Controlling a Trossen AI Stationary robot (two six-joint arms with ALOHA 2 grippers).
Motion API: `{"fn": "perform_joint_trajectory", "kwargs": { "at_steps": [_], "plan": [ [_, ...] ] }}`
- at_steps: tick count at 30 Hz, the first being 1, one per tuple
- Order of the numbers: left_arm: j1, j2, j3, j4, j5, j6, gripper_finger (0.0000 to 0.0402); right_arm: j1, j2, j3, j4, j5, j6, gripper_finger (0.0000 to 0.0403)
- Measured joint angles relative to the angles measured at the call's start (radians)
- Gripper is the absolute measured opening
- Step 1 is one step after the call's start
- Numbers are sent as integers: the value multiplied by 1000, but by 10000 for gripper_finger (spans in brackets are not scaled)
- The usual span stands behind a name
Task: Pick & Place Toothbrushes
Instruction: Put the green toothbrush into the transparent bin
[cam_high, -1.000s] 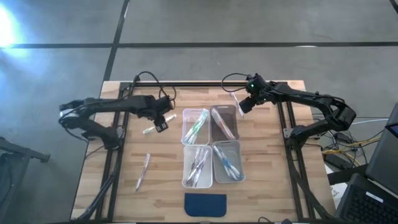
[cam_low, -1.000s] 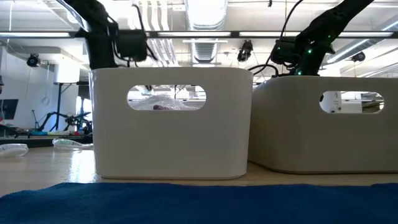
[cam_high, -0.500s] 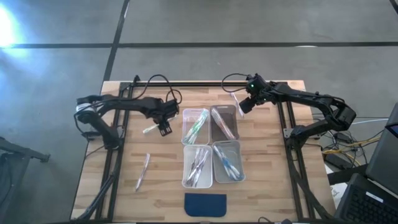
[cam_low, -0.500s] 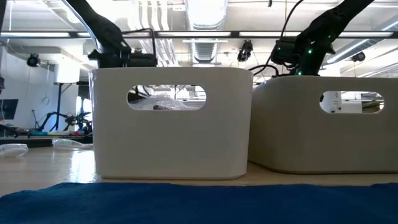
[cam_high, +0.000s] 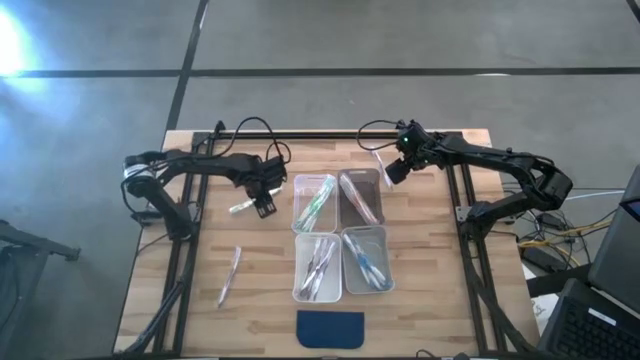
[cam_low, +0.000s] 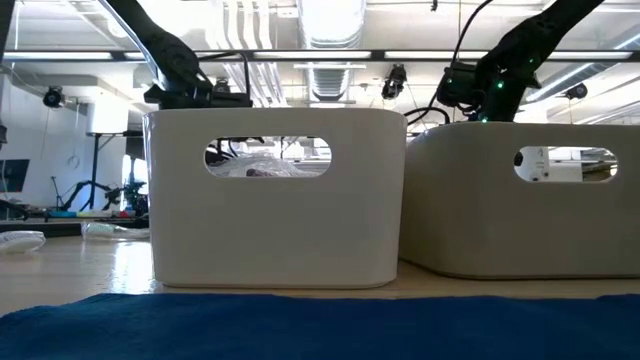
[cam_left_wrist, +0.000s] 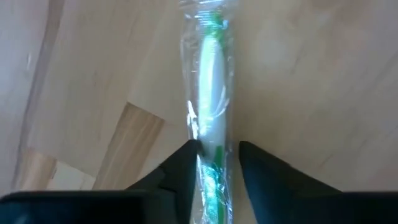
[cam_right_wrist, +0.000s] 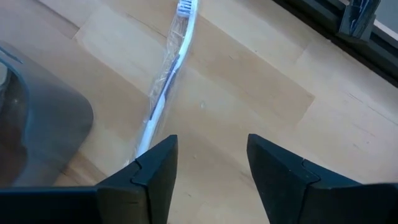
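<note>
Left gripper (cam_left_wrist: 214, 163): fingers narrow, straddling green wrapped toothbrush (cam_left_wrist: 210, 112) on the table (cam_left_wrist: 311, 93). Right gripper (cam_right_wrist: 208, 168): fingers wide apart, blue toothbrush (cam_right_wrist: 166, 81) lying just beside one finger.

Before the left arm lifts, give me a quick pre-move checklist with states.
1. Left gripper straddles the green wrapped toothbrush: ok, a finger on each side.
2. Firm grip on it: cannot tell; the fingers sit close to the wrapper, but contact is not clear.
3. That toothbrush lies flat on the table: ok.
4. Lift path beside the four clear bins: ok, the left gripper is just off their left edge.
5. Right gripper open, holding nothing: ok; a blue toothbrush lies ahead of it.
6. Spare toothbrush near the front left: ok, apart from both arms.
</note>
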Motion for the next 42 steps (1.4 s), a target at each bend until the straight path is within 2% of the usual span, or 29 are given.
{"fn": "perform_joint_trajectory", "kwargs": {
  "at_steps": [7, 10, 19, 25, 29, 34, 38, 42],
  "plan": [
    [-1, 0, 0, -2, 5, 16, 43, 0, 0, -1, 0, 0, 0, 175],
    [-1, -1, 0, -3, 1, 16, 21, 0, 0, -1, 0, 0, 0, 165],
    [-1, -9, -2, -13, -18, -1, 26, 0, 0, -1, 0, 0, 0, 134],
    [1, -58, 13, -85, -98, -22, 25, -1, 0, -1, 0, 1, -1, 116],
    [0, -128, 39, -142, -124, -41, 25, -1, 0, -1, 0, 1, -16, 103],
    [-4, -264, 65, -127, -120, -59, 25, 0, -7, -1, 0, 1, -53, 85],
    [-9, -384, 64, -46, -93, -71, 25, 4, -51, -1, 1, 1, -65, 71],
    [-26, -479, 61, 68, -7, -77, 25, 27, -131, -1, 1, 2, -65, 59]
  ]
}}
